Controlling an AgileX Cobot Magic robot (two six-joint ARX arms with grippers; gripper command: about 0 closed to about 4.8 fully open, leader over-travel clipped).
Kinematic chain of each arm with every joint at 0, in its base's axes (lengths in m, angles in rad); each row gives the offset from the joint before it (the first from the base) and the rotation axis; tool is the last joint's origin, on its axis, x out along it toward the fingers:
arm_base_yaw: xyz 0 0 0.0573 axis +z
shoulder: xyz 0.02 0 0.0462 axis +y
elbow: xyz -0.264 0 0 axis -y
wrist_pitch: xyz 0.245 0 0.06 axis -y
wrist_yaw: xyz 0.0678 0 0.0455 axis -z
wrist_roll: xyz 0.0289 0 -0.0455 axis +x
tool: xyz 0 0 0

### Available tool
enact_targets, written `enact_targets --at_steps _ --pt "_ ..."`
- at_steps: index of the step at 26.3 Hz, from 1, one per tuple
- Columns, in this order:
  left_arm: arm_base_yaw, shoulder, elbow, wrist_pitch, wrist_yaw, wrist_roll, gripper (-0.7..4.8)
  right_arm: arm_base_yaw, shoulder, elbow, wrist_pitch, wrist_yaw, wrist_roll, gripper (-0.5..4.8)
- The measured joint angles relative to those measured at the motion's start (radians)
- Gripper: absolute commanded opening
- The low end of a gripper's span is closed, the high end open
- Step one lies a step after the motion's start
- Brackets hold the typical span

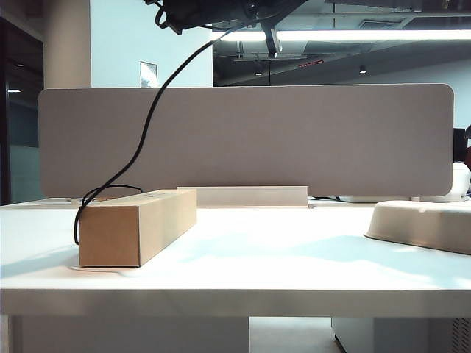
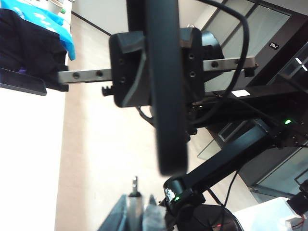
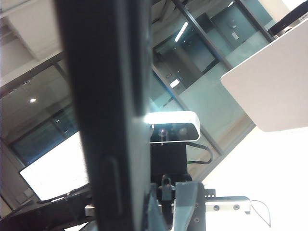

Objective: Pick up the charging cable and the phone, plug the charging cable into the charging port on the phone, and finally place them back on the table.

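Both grippers are raised high above the table (image 1: 280, 265); in the exterior view only dark arm parts (image 1: 221, 11) show at the top edge. My left gripper (image 2: 137, 204) is shut on the charging cable's silvery plug (image 2: 135, 190), tip pointing away from the camera. From up there the black cord (image 1: 147, 125) hangs down behind the box. My right gripper (image 2: 159, 67) is shut on the phone (image 2: 166, 101), held edge-on. The phone's rounded short end (image 2: 172, 166) is near the plug tip, offset to one side, apart. In the right wrist view the phone (image 3: 110, 96) fills the foreground and hides part of my right gripper (image 3: 127, 219). The charging port is too small to make out.
A cardboard box (image 1: 136, 224) lies on the left of the table. A beige rounded tray (image 1: 423, 220) sits at the right edge. A grey fabric divider (image 1: 243, 140) stands along the back. The cord loops on the table behind the box (image 1: 110, 190).
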Motion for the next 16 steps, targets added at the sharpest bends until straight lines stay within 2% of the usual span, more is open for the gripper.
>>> enact_targets --at_steps 6,16 --pt "-0.029 0.000 0.000 0.003 0.000 -0.009 -0.06 0.000 0.003 0.000 -0.006 0.003 -0.004 -0.07" --pt "-0.029 0.000 0.000 0.015 0.019 -0.022 -0.06 0.000 0.003 0.000 -0.041 0.003 -0.034 -0.07"
